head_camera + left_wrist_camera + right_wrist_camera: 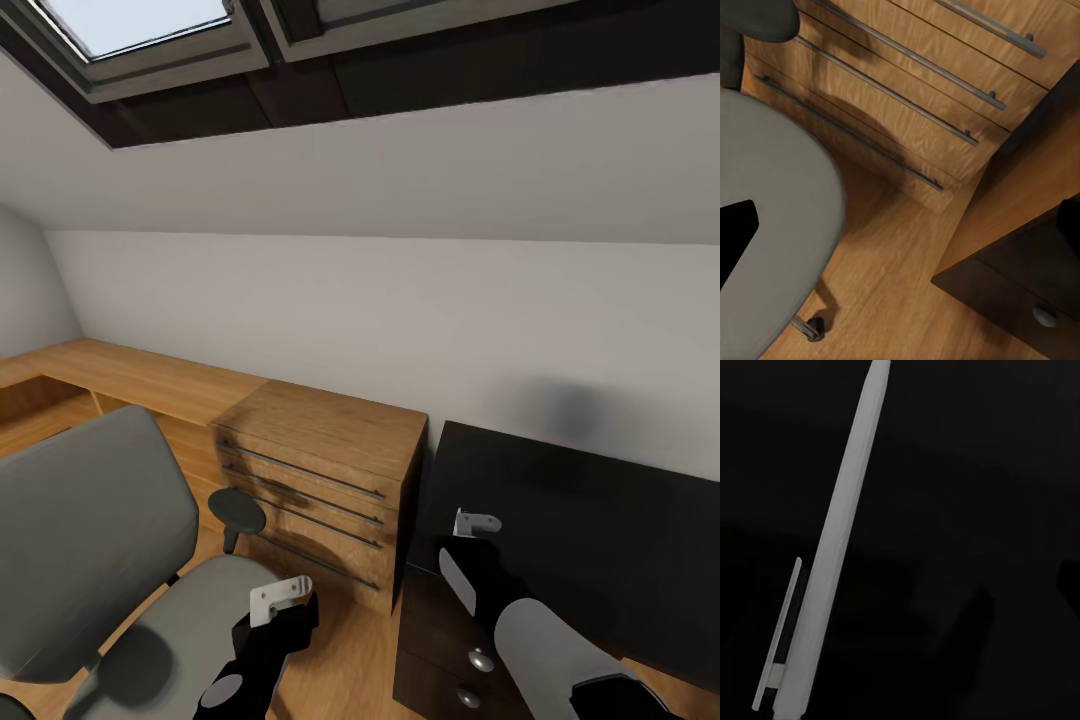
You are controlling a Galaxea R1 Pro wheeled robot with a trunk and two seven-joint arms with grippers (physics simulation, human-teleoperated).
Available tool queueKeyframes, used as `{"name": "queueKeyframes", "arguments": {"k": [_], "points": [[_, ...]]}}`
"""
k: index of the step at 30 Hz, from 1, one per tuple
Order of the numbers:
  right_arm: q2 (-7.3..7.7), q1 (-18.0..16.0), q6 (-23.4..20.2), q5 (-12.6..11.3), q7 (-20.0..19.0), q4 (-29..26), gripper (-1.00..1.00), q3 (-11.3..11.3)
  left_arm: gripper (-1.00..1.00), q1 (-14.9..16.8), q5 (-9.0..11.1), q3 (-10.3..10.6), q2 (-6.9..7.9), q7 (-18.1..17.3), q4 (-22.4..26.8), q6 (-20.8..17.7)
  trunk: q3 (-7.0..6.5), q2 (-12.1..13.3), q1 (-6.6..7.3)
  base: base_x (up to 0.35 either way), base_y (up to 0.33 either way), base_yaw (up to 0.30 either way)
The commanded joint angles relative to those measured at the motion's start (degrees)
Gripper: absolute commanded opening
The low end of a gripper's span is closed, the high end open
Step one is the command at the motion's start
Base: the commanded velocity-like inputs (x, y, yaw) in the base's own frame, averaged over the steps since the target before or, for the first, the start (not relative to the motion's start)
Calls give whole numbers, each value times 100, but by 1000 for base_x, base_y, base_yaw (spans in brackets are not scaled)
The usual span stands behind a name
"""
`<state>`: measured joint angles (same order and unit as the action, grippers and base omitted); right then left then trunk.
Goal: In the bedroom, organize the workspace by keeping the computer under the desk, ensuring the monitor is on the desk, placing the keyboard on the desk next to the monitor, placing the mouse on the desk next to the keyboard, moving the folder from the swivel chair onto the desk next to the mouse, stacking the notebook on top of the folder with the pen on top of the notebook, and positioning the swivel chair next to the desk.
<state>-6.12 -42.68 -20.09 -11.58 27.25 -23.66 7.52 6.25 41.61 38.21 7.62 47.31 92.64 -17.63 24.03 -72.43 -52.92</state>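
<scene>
Two robot arms reach forward in the head view. The left gripper [283, 597] hangs over the near edge of the swivel chair [90, 530], whose grey back fills the near left and whose seat looks bare. The right gripper [470, 530] hovers above the left end of the black desk [600, 540], beside the light wood cabinet [330, 470] with bar handles. From this angle I cannot tell how either set of jaws stands.

Seen from the left wrist, the grey chair seat [772, 225] curves over a wooden floor [907, 285], with a caster [814, 328] below it, the cabinet drawers [907, 90] beyond, and a corner of the desk's dark pedestal [1020, 277] with one silver knob. Black fingertips appear here at the left and right edges, wide apart, so the jaws are open.

Seen from the right wrist, a slim pale grey pen [832, 555] with a clip lies against a flat black surface, apparently the desk top. Dim finger shapes may flank it, too dark to read.

The pen is likely very light, rigid and smooth, so it may roll or slip. A pinch across the middle of its barrel, clear of the clip, looks safest.
</scene>
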Motion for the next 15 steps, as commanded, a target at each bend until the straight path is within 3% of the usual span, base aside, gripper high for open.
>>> {"name": "queueKeyframes", "arguments": {"k": [1, 7, 15], "points": [[5, -4, -31, -55, 45, -8, 100, 48, 100, 7, 22, 11, 4, 41, 9, -21, 7, -4, 0, 0, 0, 0], [2, -4, -30, -55, 44, -8, 100, 53, 100, 7, 22, 11, 6, 41, 9, -21, 7, -4, 0, 0, 1, 0], [2, -4, -30, -46, 44, 1, 100, 56, 100, 7, 25, 11, 4, 41, 9, -21, 7, -4, 0, 0, 115, 0]]}}
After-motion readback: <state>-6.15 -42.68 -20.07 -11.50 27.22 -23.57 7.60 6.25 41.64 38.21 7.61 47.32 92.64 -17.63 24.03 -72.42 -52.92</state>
